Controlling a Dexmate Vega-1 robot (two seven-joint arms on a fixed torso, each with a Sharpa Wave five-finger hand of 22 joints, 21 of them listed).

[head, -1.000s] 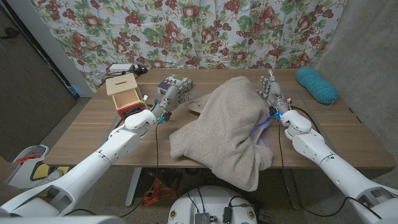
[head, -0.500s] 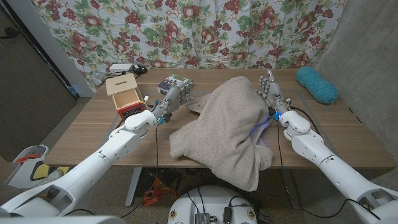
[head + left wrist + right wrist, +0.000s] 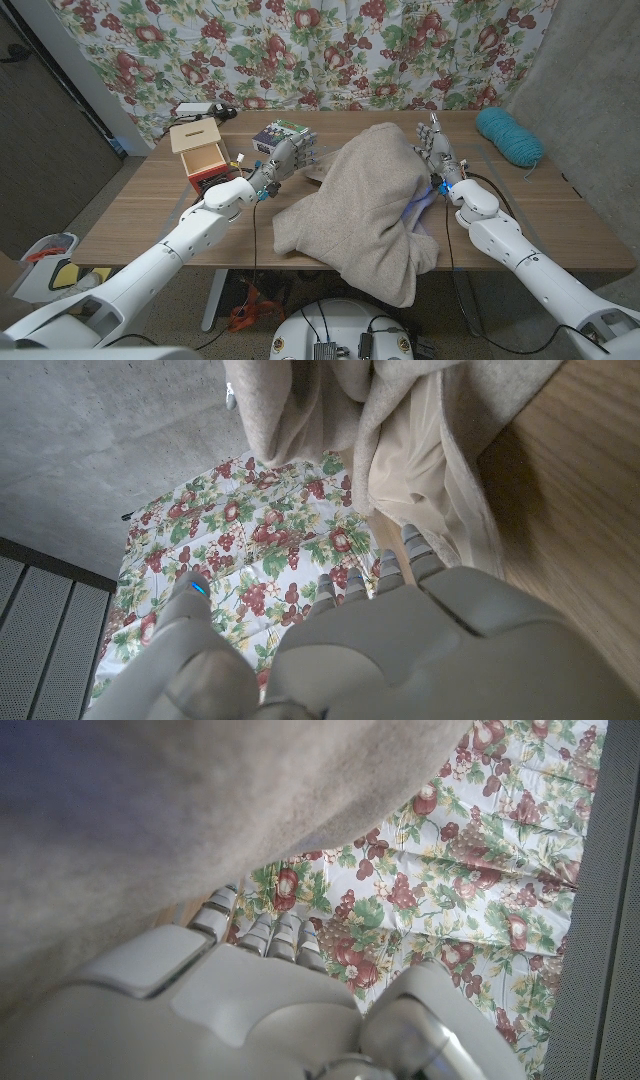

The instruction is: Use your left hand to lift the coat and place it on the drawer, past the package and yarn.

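A floral curtain [image 3: 330, 50] is hanging behind the wooden bench [image 3: 140, 210]. The beige coat [image 3: 370, 205] is lying heaped mid-bench, draping over its front edge. The left robot hand [image 3: 283, 157] is hovering beside it, released; the right robot hand [image 3: 436, 150] is standing open-fingered against it.

Wooden table [image 3: 150, 205] — coat [image 3: 365, 205], drawer [image 3: 200, 152], package [image 3: 278, 133], yarn [image 3: 508, 135].

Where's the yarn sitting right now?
In the head view the teal yarn lies at the table's far right corner, beyond the right hand and to the right of the coat.
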